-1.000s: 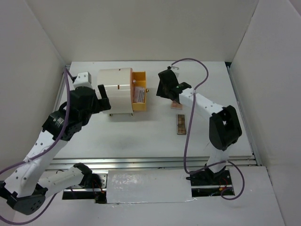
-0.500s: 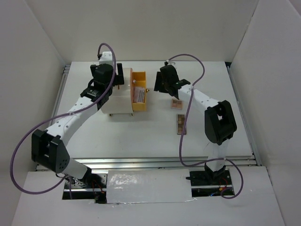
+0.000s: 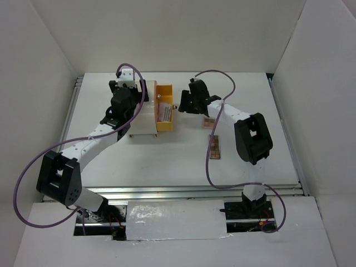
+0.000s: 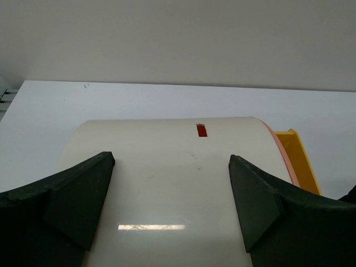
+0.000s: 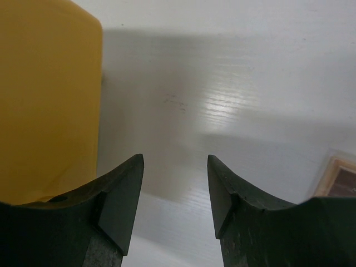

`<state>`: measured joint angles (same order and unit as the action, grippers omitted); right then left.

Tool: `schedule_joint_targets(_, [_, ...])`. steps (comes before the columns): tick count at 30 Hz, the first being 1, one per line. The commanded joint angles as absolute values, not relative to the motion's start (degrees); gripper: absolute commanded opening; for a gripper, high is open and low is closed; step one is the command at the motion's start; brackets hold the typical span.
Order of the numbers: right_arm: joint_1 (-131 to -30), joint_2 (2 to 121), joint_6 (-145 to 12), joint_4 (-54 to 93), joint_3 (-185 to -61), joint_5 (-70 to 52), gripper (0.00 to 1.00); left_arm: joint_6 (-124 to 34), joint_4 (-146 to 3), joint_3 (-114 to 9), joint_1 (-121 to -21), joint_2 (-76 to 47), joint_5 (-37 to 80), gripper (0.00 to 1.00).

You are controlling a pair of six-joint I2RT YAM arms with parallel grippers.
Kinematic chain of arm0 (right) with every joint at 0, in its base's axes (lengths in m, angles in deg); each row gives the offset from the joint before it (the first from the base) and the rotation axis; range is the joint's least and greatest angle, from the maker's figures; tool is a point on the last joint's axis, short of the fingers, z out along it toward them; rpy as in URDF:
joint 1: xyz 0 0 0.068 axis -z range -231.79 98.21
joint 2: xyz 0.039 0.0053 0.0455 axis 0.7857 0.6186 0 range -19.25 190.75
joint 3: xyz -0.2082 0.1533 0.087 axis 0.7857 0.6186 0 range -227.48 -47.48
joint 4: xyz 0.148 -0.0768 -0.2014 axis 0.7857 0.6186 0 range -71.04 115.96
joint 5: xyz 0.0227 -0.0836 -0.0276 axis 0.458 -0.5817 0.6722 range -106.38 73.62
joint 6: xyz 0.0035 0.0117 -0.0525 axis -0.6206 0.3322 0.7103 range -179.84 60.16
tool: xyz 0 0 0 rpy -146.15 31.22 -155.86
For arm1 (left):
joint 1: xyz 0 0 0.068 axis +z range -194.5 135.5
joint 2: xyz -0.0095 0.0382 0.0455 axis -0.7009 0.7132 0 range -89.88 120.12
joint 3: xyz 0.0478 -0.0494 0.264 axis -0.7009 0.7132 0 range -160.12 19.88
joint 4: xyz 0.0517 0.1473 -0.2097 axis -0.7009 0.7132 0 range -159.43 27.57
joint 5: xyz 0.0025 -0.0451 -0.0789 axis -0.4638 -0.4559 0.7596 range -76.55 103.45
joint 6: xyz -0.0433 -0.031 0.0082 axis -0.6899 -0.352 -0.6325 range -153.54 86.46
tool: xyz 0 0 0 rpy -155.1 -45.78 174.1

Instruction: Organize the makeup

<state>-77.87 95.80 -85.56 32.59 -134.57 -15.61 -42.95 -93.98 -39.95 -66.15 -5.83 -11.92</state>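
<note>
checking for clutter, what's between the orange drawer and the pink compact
Only bare table, with the open right hand over it; the top and right wrist views both show this.

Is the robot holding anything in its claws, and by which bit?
Nothing is held. The right gripper stands open over the table beside the orange drawer; the left gripper spreads open above the cream box.

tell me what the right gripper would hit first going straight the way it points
Likely the bare table: only white surface shows ahead of the open right gripper. The drawer sits just beside that line and might be grazed; depth is unclear.
</note>
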Motion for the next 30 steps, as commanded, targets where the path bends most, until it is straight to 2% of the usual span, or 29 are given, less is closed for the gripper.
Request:
schedule_joint_targets(1, [-77.8,94.48,-86.12,29.25,-135.98,-12.26,0.58,-43.29,-95.36,-37.86,-65.77,-6.22,-12.04,0.98])
schedule_joint_targets(19, [-80.17,99.4,-87.09,31.88,-145.73,-2.68,0.58,-45.05,-96.06,-36.2,-65.77,-5.07,-11.87,0.98])
schedule_joint_targets(30, [-81.14,101.25,-91.74,26.71,-144.87,2.86,0.59,-45.31,-96.59,-35.76,-65.77,-5.16,-11.87,0.98])
